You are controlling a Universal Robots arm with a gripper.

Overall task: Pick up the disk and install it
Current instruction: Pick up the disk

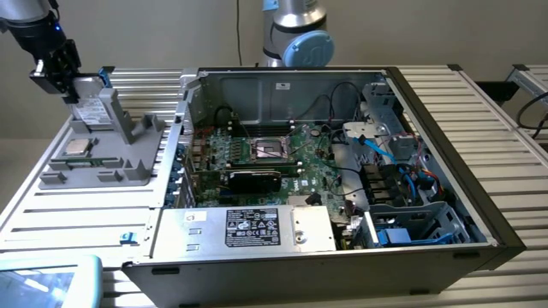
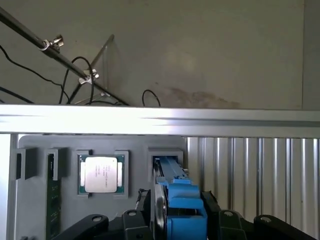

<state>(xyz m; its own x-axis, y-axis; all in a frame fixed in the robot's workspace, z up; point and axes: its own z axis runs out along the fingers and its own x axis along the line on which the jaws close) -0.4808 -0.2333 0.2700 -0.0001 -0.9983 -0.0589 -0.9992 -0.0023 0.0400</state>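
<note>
At the upper left of the exterior view the gripper (image 1: pixel 67 90) straddles the disk (image 1: pixel 92 110), which stands on edge in the grey fixture (image 1: pixel 128 163) with its long axis running up into the jaws; whether they clamp or merely flank it cannot be told, and its lower end is hidden in the slot.

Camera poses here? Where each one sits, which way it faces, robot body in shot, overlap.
Exterior view: raised off the table, looking down obliquely at the open computer case and the grey fixture on the exterior view's left; the arm stands behind the case, its jaws above the fixture.
Wrist view: on the wrist, looking down on the fixture, with the floor beyond the table edge; the jaws straddle the disk, seen edge-on.
Shared: disk, fixture, CPU chip.
</note>
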